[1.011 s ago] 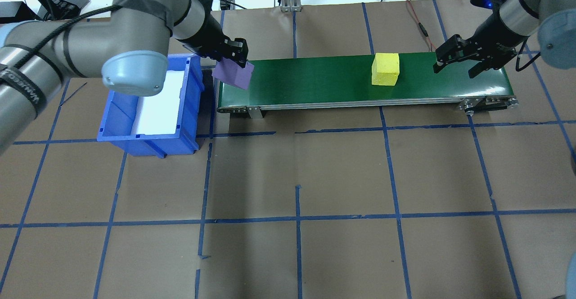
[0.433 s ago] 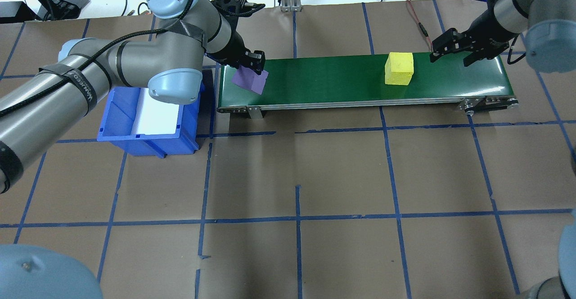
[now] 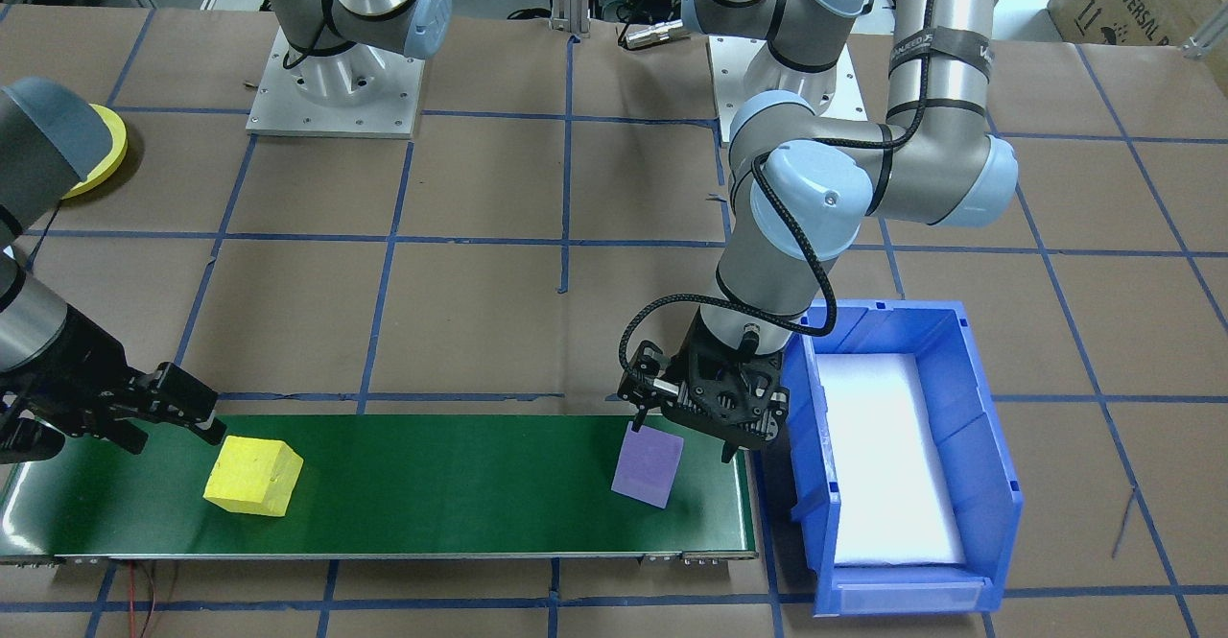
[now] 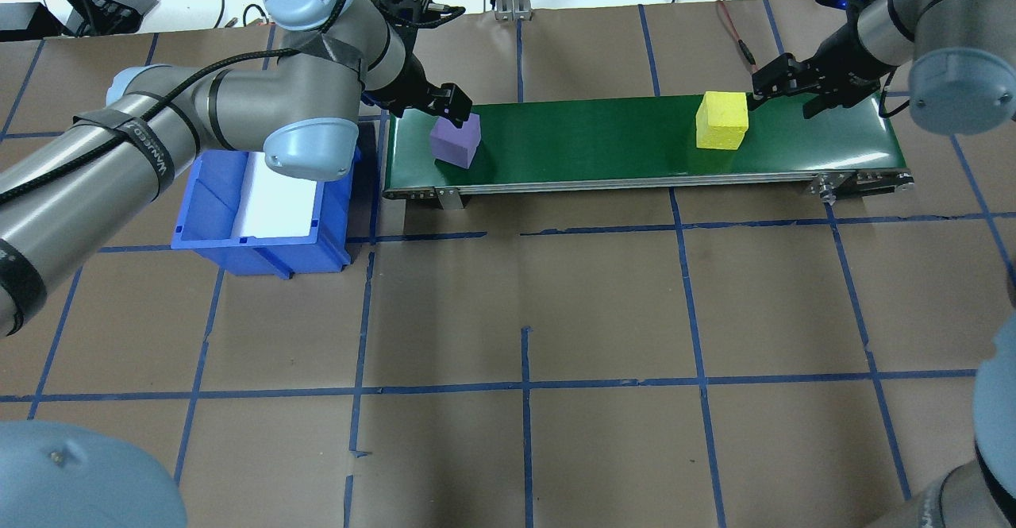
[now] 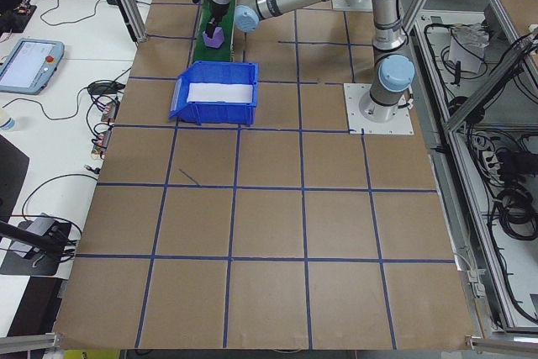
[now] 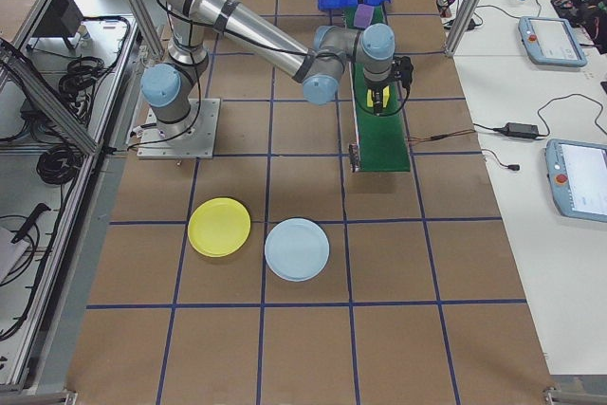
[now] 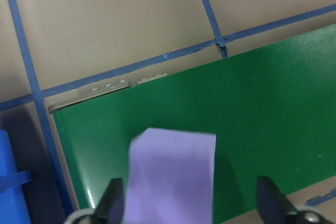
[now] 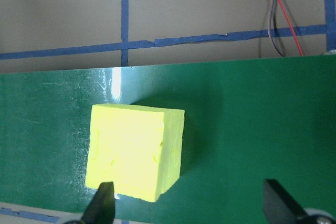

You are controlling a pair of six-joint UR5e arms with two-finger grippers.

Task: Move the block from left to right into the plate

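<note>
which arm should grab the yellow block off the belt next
The right. Its open claw hangs just past the yellow block at that end of the green belt. The left claw is open over the purple block at the far end.

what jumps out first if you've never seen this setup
The green belt across the far side of the table, with a purple block at its left end and a yellow block nearer its right. The left gripper is open just above the purple block, and the right gripper is open beside the yellow one. A blue bin stands off the belt's left end.
</note>
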